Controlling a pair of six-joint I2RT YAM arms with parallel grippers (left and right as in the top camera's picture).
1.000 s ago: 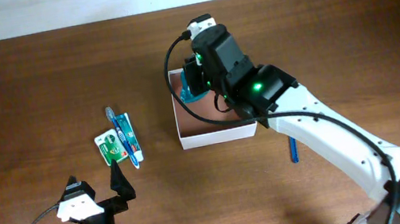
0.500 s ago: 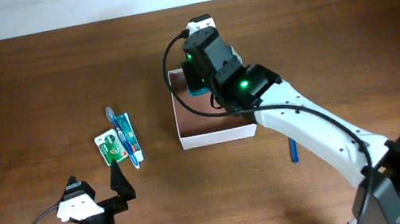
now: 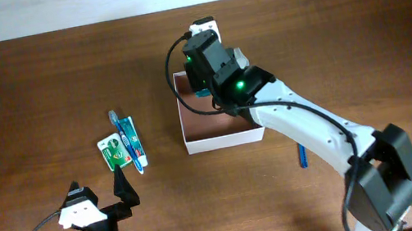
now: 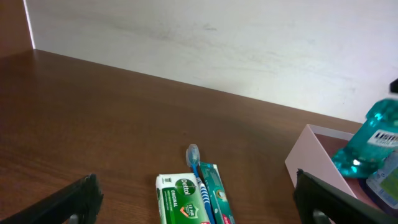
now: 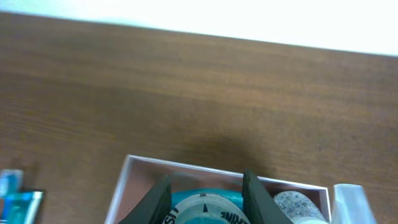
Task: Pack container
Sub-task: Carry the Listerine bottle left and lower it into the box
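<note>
From overhead: finds the container [image 3: 224,139] near mid-counter, with the right claw [image 3: 205,82] hanging over its far-left corner, clenched on the teal mouthwash bottle [image 3: 200,94]. Shows bare brownish floor across the near half of the box. Counts three things outside it, well off to its left and bunched together: a green soap box [image 3: 114,151], a toothpaste tube [image 3: 132,140] and a blue toothbrush [image 3: 116,121]. Spots one more slim blue item [image 3: 301,154] on the counter [image 3: 20,95] on the other side, partly under the right arm; cannot name it. Places the left claw [image 3: 100,187] near the front edge, released and holding nothing, just short of the soap box.

From the left wrist: looks out between widely spread fingers [image 4: 68,202] at the same three toiletries, none of them gripped. Catches the container's wall at the right edge, with the bottle tilted at its corner; cannot tell whether the bottle's base touches the floor.

From the right wrist: shows fingers [image 5: 157,198] pressed either side of the bottle's cap, just inside the far rim. Picks out a speckled round cap [image 5: 292,205] beside it, seemingly already inside.

Reads as partway: bottle going in but not let go, at least one thing packed, four lying outside.
</note>
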